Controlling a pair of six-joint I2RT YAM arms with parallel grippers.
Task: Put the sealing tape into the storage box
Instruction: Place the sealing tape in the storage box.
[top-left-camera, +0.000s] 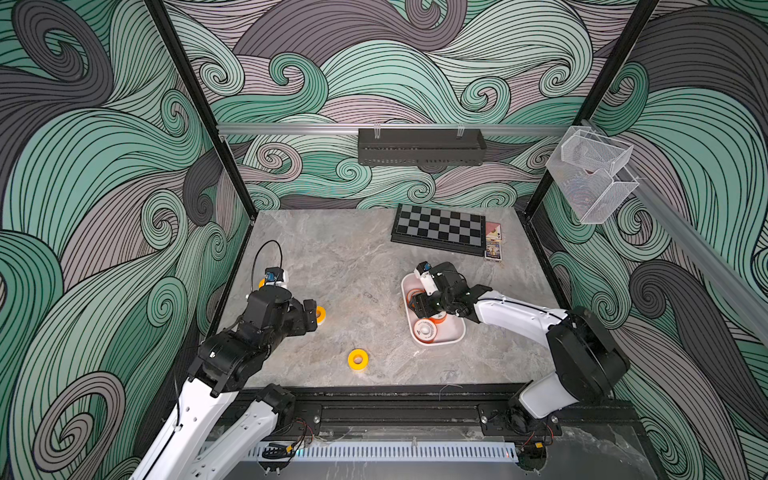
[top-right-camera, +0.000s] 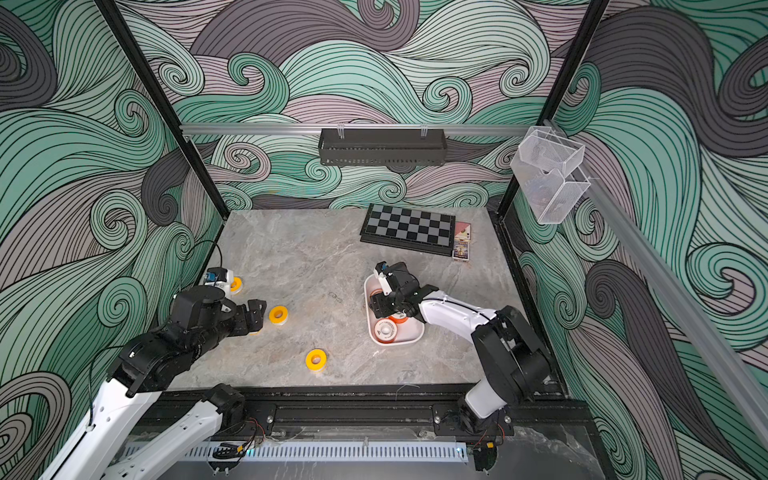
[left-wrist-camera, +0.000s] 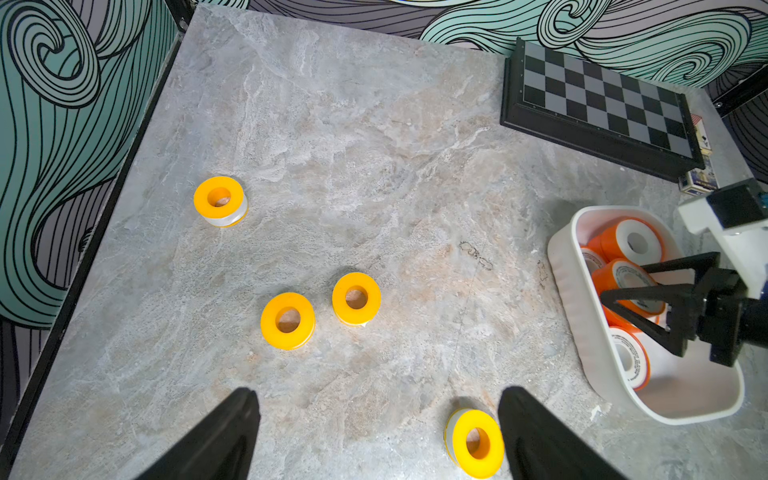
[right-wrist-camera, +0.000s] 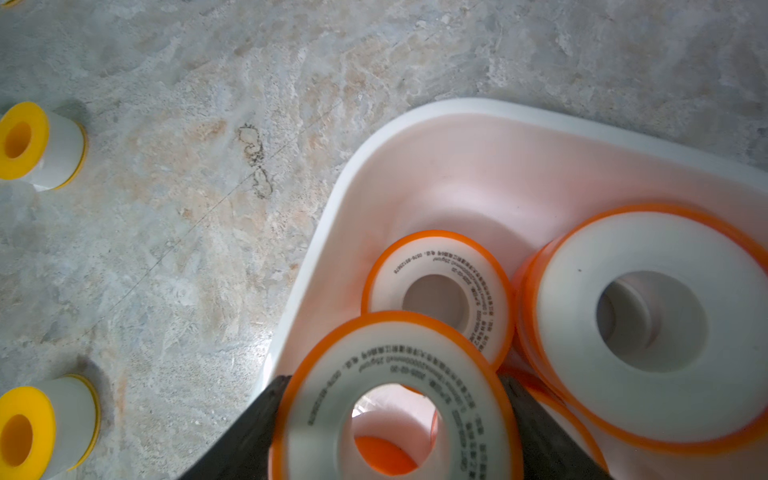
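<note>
The white storage box (top-left-camera: 451, 338) (left-wrist-camera: 569, 291) (right-wrist-camera: 457, 106) sits right of the table's middle with several orange-rimmed sealing tape spools (right-wrist-camera: 652, 320) (left-wrist-camera: 636, 241) inside. My right gripper (top-left-camera: 417, 307) (right-wrist-camera: 395, 415) hangs over the box, shut on one orange-rimmed spool (right-wrist-camera: 395, 353), a finger on each side. Several yellow spools (left-wrist-camera: 287, 320) (left-wrist-camera: 356, 298) (left-wrist-camera: 219, 199) (top-left-camera: 358, 359) lie on the table at the left. My left gripper (left-wrist-camera: 378, 392) (top-right-camera: 253, 316) hovers open above them. One yellow spool (left-wrist-camera: 476, 442) lies on the table close beside one finger.
A chessboard (top-left-camera: 440, 228) and small card boxes (top-left-camera: 493, 247) lie at the back right of the table. A long black perforated bin (top-left-camera: 419, 145) hangs on the back rail. Clear mesh baskets (top-left-camera: 590, 174) hang on the right rail. Patterned walls close in three sides.
</note>
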